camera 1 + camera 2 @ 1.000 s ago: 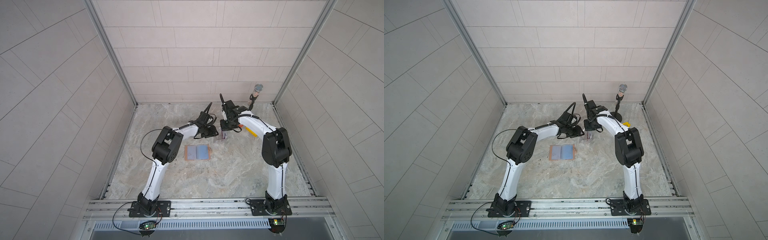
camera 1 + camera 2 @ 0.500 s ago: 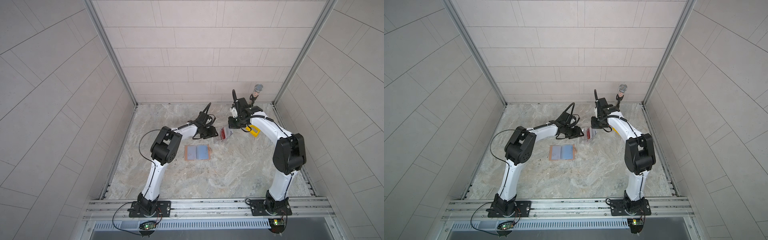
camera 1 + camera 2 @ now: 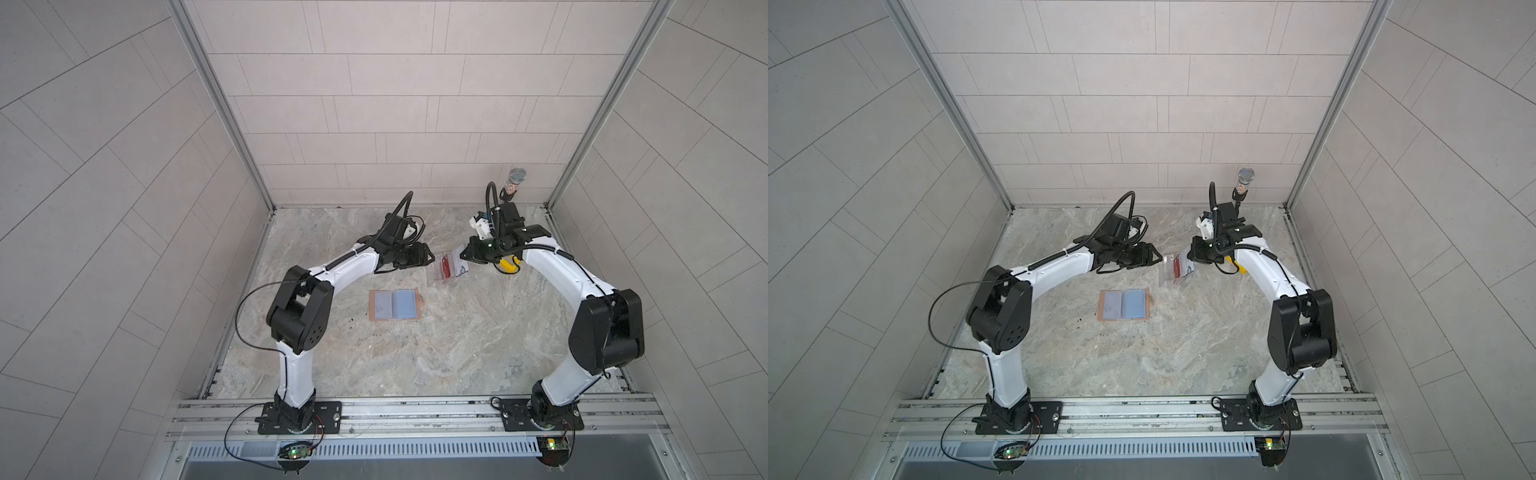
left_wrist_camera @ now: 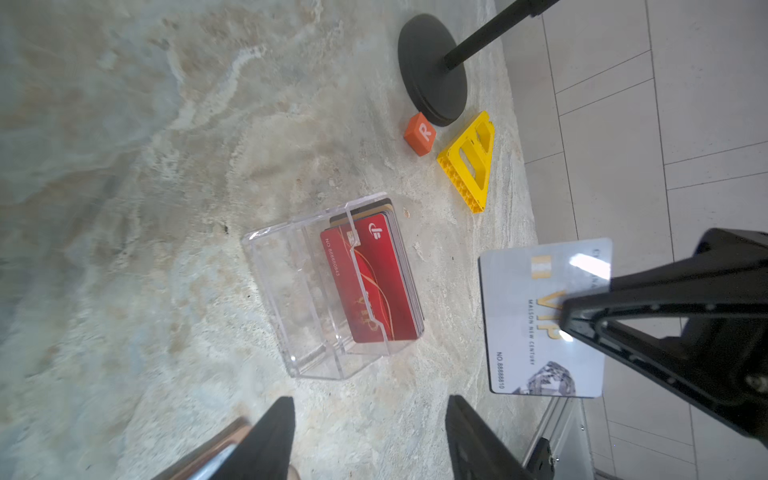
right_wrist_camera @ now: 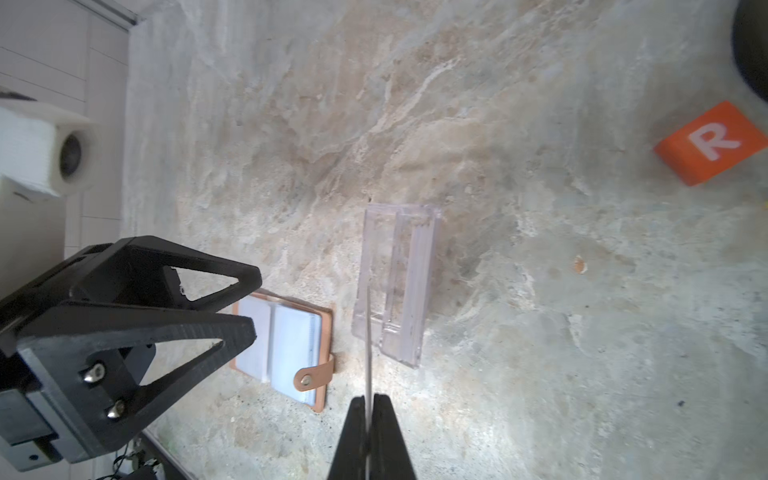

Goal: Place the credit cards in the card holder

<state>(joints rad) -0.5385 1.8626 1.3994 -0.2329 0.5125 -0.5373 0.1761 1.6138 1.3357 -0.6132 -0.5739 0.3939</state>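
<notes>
The card holder (image 3: pixel 395 304) (image 3: pixel 1124 304) lies open and flat mid-table, tan-pink with pale-blue sleeves and a snap tab (image 5: pixel 313 376). My right gripper (image 5: pixel 369 401) is shut on a whitish-blue credit card (image 4: pixel 544 316) and holds it in the air beside the clear box. That card shows edge-on (image 5: pixel 368 332) in the right wrist view. A dark red card (image 4: pixel 372 282) tops a small stack of cards inside the clear plastic box (image 4: pixel 299 299). My left gripper (image 4: pixel 369 405) (image 3: pixel 428 259) hangs open and empty just left of the box.
An orange tile marked R (image 4: pixel 419 134) (image 5: pixel 712 143), a yellow triangular piece (image 4: pixel 469 162) and the round black base of a microphone stand (image 4: pixel 432 68) sit behind the box, near the back right corner. The cell's walls close three sides.
My right gripper has drawn back to the right from over the clear box, carrying the whitish-blue card. The left gripper's jaws have spread wider; its arm has drawn back a little to the left.
</notes>
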